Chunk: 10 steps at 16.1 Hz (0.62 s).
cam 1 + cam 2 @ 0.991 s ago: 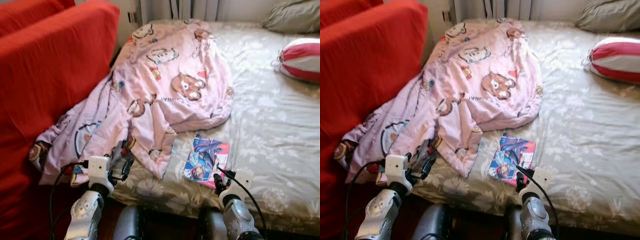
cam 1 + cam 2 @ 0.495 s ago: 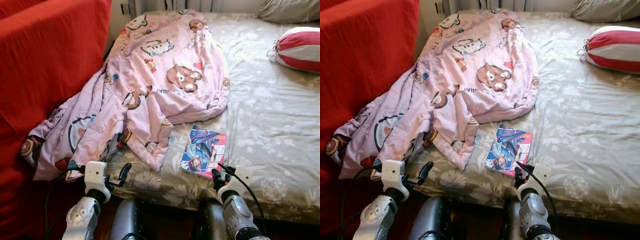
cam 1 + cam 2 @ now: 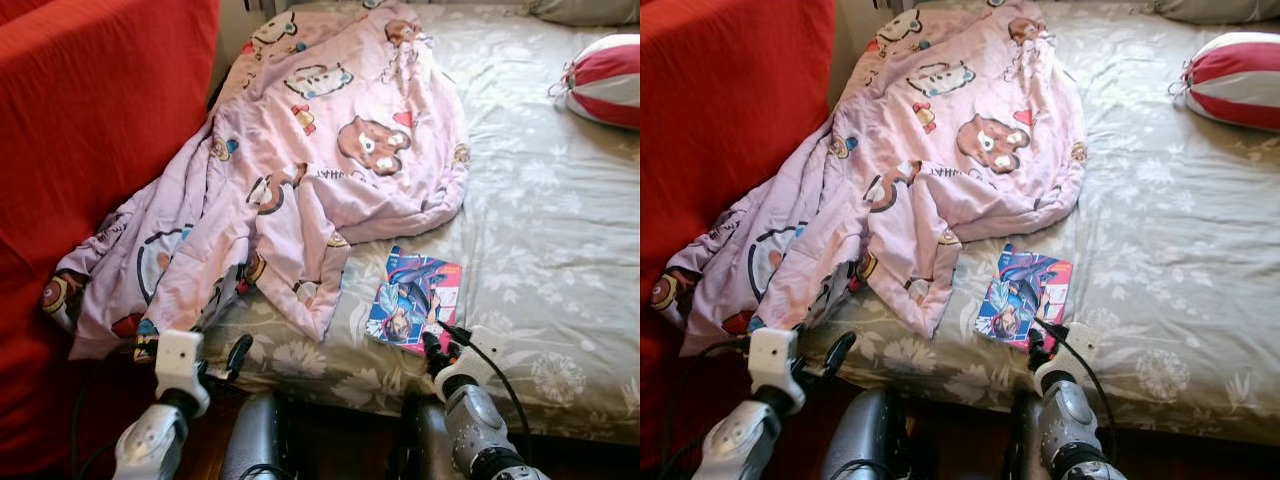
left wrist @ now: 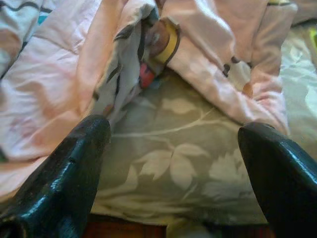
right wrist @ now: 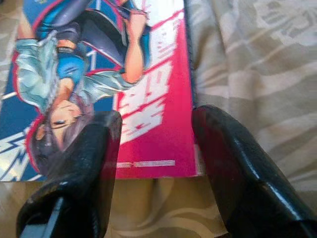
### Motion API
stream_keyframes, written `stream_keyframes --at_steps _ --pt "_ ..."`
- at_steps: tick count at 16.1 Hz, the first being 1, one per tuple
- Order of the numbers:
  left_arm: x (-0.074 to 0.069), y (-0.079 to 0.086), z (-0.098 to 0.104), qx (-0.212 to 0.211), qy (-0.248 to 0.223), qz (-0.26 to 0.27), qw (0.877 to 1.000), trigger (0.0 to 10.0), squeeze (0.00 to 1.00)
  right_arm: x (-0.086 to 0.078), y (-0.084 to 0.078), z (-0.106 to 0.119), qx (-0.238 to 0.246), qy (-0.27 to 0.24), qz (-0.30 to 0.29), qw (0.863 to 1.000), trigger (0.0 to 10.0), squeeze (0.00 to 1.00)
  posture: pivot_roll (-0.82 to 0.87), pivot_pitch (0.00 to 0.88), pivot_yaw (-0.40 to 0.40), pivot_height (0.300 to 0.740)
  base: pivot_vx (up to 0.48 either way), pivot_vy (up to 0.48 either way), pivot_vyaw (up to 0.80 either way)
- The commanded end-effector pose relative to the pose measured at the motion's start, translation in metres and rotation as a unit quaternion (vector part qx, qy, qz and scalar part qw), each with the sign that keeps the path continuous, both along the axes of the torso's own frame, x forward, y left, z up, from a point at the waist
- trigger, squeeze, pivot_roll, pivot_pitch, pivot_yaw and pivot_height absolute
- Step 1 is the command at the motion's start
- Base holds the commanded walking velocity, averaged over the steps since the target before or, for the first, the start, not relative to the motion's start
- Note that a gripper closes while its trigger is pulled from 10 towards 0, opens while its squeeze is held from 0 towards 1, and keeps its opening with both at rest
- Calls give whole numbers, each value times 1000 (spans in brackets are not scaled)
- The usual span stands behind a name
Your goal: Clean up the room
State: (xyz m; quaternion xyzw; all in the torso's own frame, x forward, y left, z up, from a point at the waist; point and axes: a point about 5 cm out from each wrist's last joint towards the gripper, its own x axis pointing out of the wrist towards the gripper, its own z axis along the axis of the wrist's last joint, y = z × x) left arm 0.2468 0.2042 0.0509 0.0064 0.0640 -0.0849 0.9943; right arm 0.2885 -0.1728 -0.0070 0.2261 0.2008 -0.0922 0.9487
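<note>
Right gripper (image 5: 156, 148), fingers parted, is hovering at the near edge of the glossy blue-and-pink comic book (image 3: 413, 300); left gripper (image 4: 173, 163), fingers spread wide, is facing the pink cartoon-print quilt (image 3: 320, 150).

Pink cartoon blanket (image 3: 930, 160) lies rumpled across bed (image 3: 1180, 250), draping toward red sofa (image 3: 720, 110). Comic book (image 3: 1023, 297) flat beside blanket's edge; right gripper (image 3: 1035, 345) at its near corner. Striped cushion (image 3: 1237, 80) at far right.

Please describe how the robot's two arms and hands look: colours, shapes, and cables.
Both arms are silver with rounded shells. Each ends in a white boxy wrist block and a hand with two long glossy black fingers: the left hand, the right hand. A thin black cable loops beside each wrist.
</note>
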Motion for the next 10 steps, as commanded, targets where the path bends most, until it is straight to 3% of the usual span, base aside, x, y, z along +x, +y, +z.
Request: stream_keyframes --at_steps 1,10 --pt "-5 6 -2 8 11 4 1000 10000 0 -2 1 -2 9 8 -7 1000 10000 0 209 224 90 577 0 0 0" --pt "-11 7 -2 19 21 -4 1000 10000 0 -6 4 -7 29 15 -20 999 10000 0 221 227 98 577 0 0 0"
